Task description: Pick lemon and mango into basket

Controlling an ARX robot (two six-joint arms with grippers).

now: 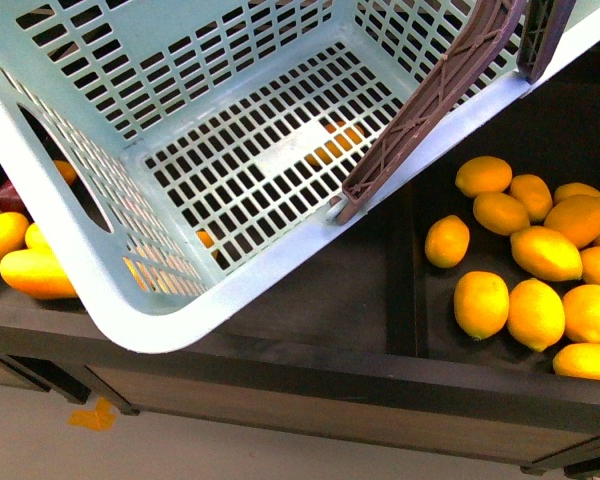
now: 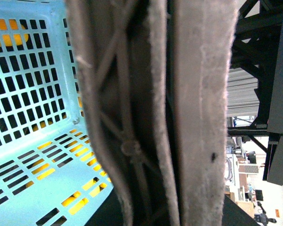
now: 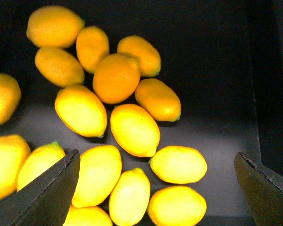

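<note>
The right fingers are hovering wide over a lemon, likely firm, light and slick, best pinched across its middle; the left fingers' state cannot be told.

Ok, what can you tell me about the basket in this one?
The basket is light teal plastic, rectangular, with slotted walls and floor, a plain solid patch mid-floor and an oval hand slot in one wall. Two brown-grey ribbed handles lie at its right-hand rim; one fills the left wrist view. It looks empty: the yellow fruit seen through the slots lies beneath. It appears tilted over the left part of the dark shelf; what supports it is not visible.
</note>
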